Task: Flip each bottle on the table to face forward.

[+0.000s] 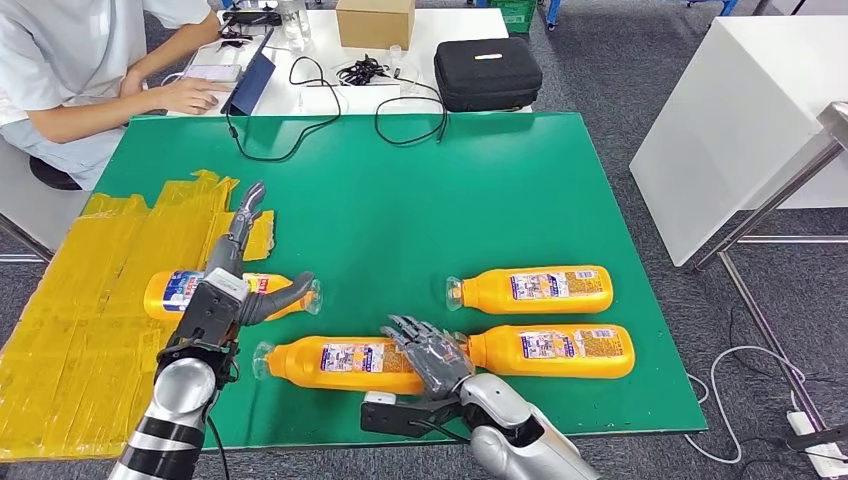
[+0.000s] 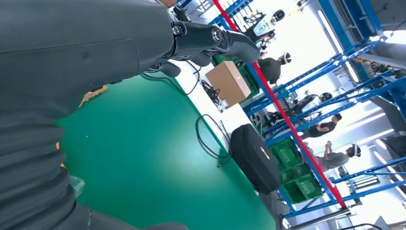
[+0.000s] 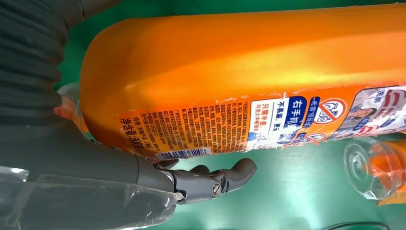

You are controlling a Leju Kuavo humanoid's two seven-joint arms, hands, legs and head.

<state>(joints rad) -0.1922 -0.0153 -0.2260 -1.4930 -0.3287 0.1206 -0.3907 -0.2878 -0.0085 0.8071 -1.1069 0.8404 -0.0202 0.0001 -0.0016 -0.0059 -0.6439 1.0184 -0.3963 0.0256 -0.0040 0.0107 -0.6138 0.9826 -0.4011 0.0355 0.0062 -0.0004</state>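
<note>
- Four orange bottles lie on their sides on the green desk (image 1: pixel 400 200): the near-left bottle (image 1: pixel 345 364) under the right hand (image 1: pixel 432 355), the far-left bottle (image 1: pixel 180 292) behind the left hand (image 1: pixel 232 300), and two on the right, the far-right bottle (image 1: pixel 535 289) and the near-right bottle (image 1: pixel 555 350).
- The right hand's fingers are spread over the base end of the near-left bottle and seem to rest on it; I cannot tell whether they grip it.
- The left hand is open, fingers extended, holding nothing, well above the far-left bottle.
- Risk: a round bottle could roll out from under a loose hold, or its base could knock the clear cap of the near-right bottle, which lies just beside it.
- The right wrist view shows that bottle's printed back label (image 3: pixel 239 124) and fingers (image 3: pixel 210 179) beneath it, which the head view partly hides.
- The head view alone gives the layout, with yellow tape (image 1: pixel 80 320) at the left.
</note>
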